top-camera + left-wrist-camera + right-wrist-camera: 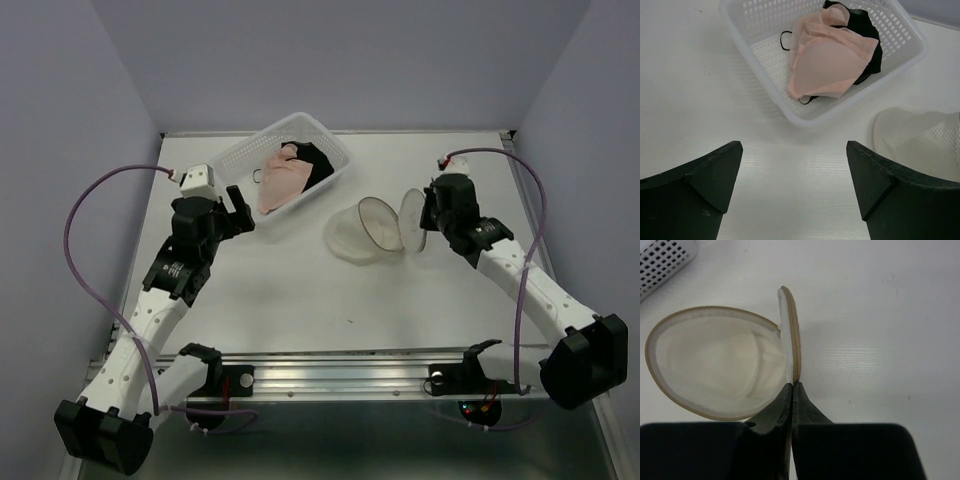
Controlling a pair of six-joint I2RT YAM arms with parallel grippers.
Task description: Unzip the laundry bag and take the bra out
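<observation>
The left gripper [794,146] hovered over the table's [290,300] left half, jaws wide apart and holding nothing, aimed toward the far edge. Just beyond it, against the far edge and left of centre, sat a white plastic basket [812,120] with the bra [827,67] lying in it, so the garment was already out of the bag. The bra was a soft, crumpled heap, a pale pink cup uppermost over black fabric, with thin black straps looping out. It looked light and limp. It would likely sag and trail its straps if lifted, so a pinch on the thicker cup edge seemed the surest hold.

Right of centre lay the bag [715,362], on its side with its mouth open and nothing visible inside. Its round flap [790,325] stood on edge beside the mouth. The right gripper [792,386] was closed tight on the flap's tan rim. The mesh looked thin and floppy, with only the rim giving it some shape.

The white table was smooth, probably slippery for cloth. Plain lilac walls closed in its far, left and right edges.
</observation>
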